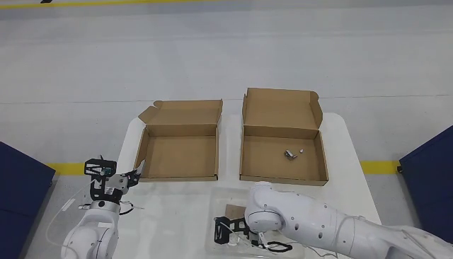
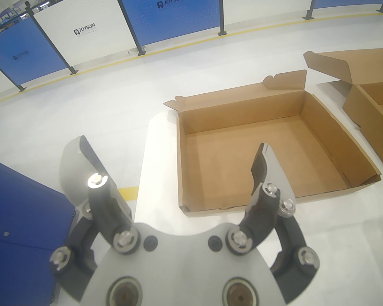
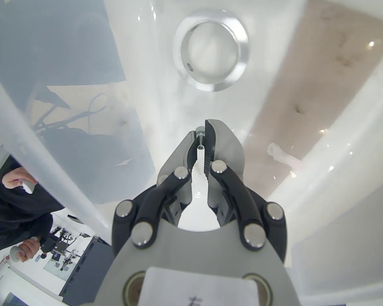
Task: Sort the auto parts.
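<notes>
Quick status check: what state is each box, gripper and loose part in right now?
Left box: open, empty.
Right box: open, two small parts inside.
Left gripper: open, empty.
Right gripper: shut on a screw-like part.
Metal ring: lying loose, ungripped.

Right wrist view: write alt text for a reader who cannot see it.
The right gripper is shut on a small metal part inside a translucent white tray. A silver metal ring lies flat on the tray floor just beyond the gripper, apart from it.
</notes>
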Controlling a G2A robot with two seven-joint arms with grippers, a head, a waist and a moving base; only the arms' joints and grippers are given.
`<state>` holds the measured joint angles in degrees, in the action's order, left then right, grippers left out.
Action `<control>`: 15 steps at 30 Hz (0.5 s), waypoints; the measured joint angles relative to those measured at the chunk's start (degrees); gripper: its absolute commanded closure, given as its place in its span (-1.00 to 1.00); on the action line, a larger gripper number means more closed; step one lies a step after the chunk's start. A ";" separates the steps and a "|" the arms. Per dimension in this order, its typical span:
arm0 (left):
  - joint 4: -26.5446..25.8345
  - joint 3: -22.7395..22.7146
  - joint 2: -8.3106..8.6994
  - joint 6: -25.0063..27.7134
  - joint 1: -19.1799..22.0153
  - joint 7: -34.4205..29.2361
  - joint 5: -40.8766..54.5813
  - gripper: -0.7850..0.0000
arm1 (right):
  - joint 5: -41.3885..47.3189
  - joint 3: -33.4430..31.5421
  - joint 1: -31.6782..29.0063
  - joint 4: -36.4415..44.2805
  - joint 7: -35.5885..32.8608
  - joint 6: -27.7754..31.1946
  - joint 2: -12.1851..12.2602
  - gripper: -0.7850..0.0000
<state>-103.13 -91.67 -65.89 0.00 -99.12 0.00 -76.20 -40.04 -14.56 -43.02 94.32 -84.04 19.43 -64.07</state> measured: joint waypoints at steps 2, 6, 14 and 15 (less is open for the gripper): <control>0.00 0.00 0.00 0.00 0.00 0.00 0.00 -1.00 | -0.28 -1.57 0.13 2.07 -1.22 -1.16 0.91 1.00; 0.00 0.00 0.00 0.00 0.00 0.00 0.00 -1.00 | -0.47 -4.25 0.08 5.46 -3.19 -2.49 2.44 1.00; 0.00 0.00 0.00 0.00 0.00 0.00 0.00 -1.00 | -0.43 -4.23 0.07 5.41 -3.16 -2.46 2.42 1.00; 0.00 0.00 0.00 0.00 0.00 0.00 0.00 -1.00 | -0.43 -4.23 0.07 5.41 -3.16 -2.46 2.42 1.00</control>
<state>-103.13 -91.67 -65.89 0.00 -99.12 0.00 -76.20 -40.47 -18.79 -42.94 99.73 -87.19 16.97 -61.65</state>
